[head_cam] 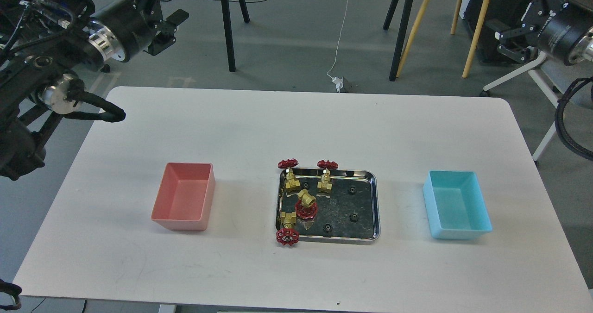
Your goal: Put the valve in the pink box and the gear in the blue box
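Several brass valves with red handwheels lie in the left half of a steel tray (376, 202) at the table's centre; one valve (326, 181) stands at the tray's back edge and another valve (287, 234) hangs over the front left corner. Several tiny black gears lie on the tray, one gear (352, 190) toward the right. The pink box (184, 202) sits left of the tray and the blue box (456, 204) right of it; both hold nothing. My left gripper (167, 31) hangs open high at the far left, beyond the table. My right gripper (505, 39) hangs open at the far right, also off the table.
The white table (296, 118) carries only the tray and the two boxes. Tripod legs and wooden legs stand on the floor behind the table. A power plug and cable lie near the back edge. A chair base stands at the right.
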You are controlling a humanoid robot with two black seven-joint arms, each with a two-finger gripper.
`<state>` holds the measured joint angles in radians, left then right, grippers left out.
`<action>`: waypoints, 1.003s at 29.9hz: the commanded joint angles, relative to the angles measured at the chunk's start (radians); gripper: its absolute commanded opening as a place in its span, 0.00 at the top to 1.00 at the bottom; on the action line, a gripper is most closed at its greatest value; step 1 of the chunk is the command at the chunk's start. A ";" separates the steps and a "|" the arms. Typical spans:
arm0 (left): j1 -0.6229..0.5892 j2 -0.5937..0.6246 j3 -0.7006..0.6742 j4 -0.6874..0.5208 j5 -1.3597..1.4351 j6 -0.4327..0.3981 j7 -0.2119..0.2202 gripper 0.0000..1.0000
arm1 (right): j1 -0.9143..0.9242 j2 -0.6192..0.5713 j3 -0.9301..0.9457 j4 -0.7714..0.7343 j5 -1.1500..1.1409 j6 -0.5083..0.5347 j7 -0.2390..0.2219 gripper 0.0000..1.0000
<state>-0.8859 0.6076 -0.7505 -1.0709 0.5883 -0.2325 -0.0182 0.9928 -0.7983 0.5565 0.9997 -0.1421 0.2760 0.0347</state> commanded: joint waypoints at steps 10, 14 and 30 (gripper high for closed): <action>0.015 0.037 -0.075 0.006 -0.008 -0.019 0.023 0.00 | -0.013 0.004 0.020 0.000 -0.001 0.005 0.022 0.01; 0.013 0.090 -0.082 0.005 -0.010 -0.030 0.092 0.00 | -0.020 0.007 0.022 -0.003 -0.002 0.003 0.022 0.01; 0.013 0.100 -0.026 0.048 -0.026 -0.256 -0.083 0.00 | -0.017 -0.019 0.088 0.004 -0.001 0.006 0.022 0.01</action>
<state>-0.8710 0.7032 -0.8106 -1.0213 0.5145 -0.4888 -0.0993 0.9741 -0.8003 0.6299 1.0025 -0.1417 0.2807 0.0542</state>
